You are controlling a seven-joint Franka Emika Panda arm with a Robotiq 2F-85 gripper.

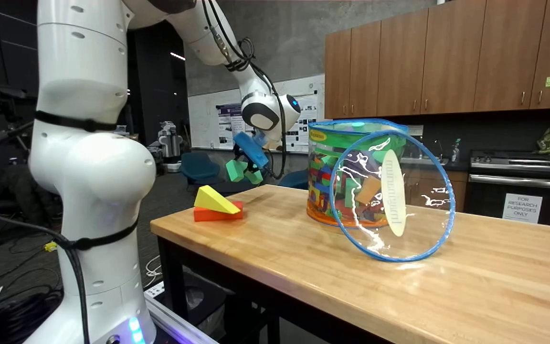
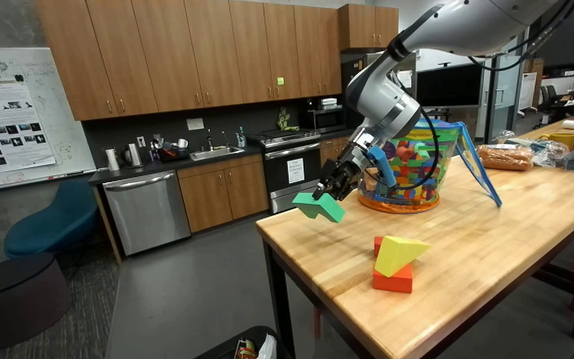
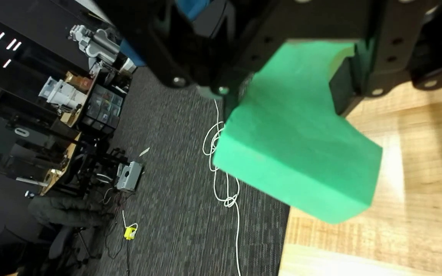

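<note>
Wooden cabinets (image 1: 451, 62), concrete wall (image 1: 280, 43)

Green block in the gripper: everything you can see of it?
The green block is arch-shaped, with flat faces and a curved notch; it looks smooth and matte, perhaps foam. The gripper clamps it, one finger inside the notch, the other on the opposite side. It is tilted, in the air near the edge of the table, touching only the gripper.

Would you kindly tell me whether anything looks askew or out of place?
The blue-rimmed lid looks askew: it stands tilted on the table beside the tub instead of covering it. The green block also hangs tilted in the gripper. Nothing looks spilled.
</note>
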